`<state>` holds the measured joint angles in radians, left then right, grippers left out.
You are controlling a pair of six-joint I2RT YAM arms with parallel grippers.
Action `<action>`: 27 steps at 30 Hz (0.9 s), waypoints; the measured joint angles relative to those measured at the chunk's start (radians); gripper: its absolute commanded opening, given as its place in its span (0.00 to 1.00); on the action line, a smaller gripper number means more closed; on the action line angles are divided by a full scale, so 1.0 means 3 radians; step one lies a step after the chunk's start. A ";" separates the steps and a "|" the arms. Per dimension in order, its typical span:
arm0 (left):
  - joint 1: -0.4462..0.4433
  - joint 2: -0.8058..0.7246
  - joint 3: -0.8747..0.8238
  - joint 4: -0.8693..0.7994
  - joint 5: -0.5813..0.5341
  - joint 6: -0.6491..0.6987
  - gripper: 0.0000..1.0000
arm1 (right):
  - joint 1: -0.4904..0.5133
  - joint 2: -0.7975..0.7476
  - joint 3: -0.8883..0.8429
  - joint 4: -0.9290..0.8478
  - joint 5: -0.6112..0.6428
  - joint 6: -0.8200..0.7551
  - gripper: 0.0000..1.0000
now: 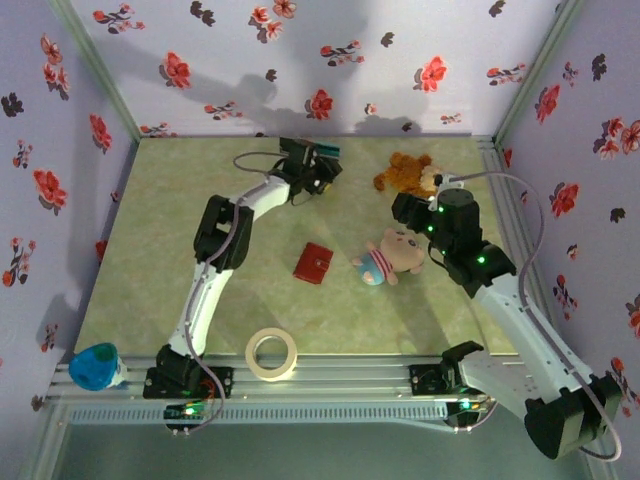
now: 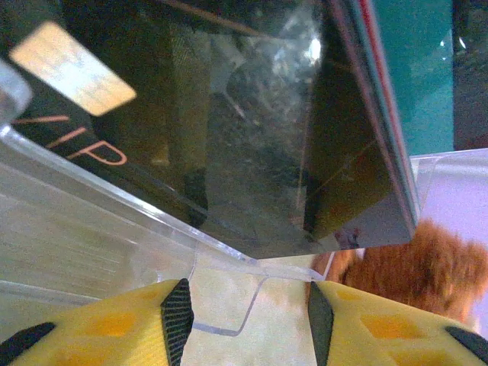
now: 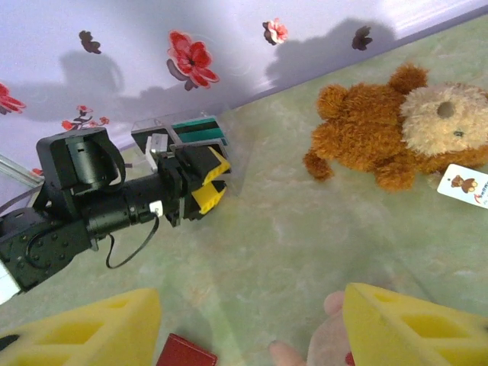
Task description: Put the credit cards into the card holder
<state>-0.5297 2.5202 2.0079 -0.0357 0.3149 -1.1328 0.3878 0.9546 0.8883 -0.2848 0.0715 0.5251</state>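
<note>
Brown teddy bear [image 1: 408, 174] lying at far right of the green mottled table [image 1: 160, 230], white paper tag [image 3: 465, 185] at its side; pink plush toy [image 1: 392, 256] in a striped top lies nearer, apart from it. Roll of cream tape [image 1: 253, 358] flat at the near edge, centre; blue-topped object [image 1: 95, 366] on the metal rail [image 1: 340, 385], near left corner. Clear plastic stand [image 2: 84, 236] close to the back wall; lilac wallpaper [image 1: 400, 30] with red flowers on three sides

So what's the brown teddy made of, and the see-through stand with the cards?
The brown teddy looks like soft plush: its fur is shaggy. The stand seems clear hard plastic: you see through it, and its edges shine. The dark card looks glossy, probably plastic.
</note>
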 measured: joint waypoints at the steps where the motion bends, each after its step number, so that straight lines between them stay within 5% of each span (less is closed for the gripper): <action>1: -0.0058 -0.0047 -0.0070 -0.0006 0.0025 0.0032 0.49 | 0.0000 0.0015 -0.0004 0.0000 0.0017 0.0014 0.65; 10: -0.0384 -0.0598 -0.0874 -0.0108 0.0164 0.0345 0.51 | -0.0013 0.0418 0.0024 -0.0004 0.0015 0.0131 0.66; 20: -0.0388 -0.1405 -0.2089 -0.0076 0.0366 0.0657 0.57 | -0.0145 0.1330 0.0497 0.0051 -0.0318 0.0336 0.65; 27: -0.0347 -0.2333 -0.2351 -0.0275 0.0381 0.0985 0.58 | -0.0231 0.2145 0.1102 0.0120 -0.0432 0.0429 0.56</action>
<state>-0.6338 1.8202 1.3025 -0.1181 0.4294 -0.8371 0.3183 1.5982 1.2190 -0.2489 -0.0582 0.6537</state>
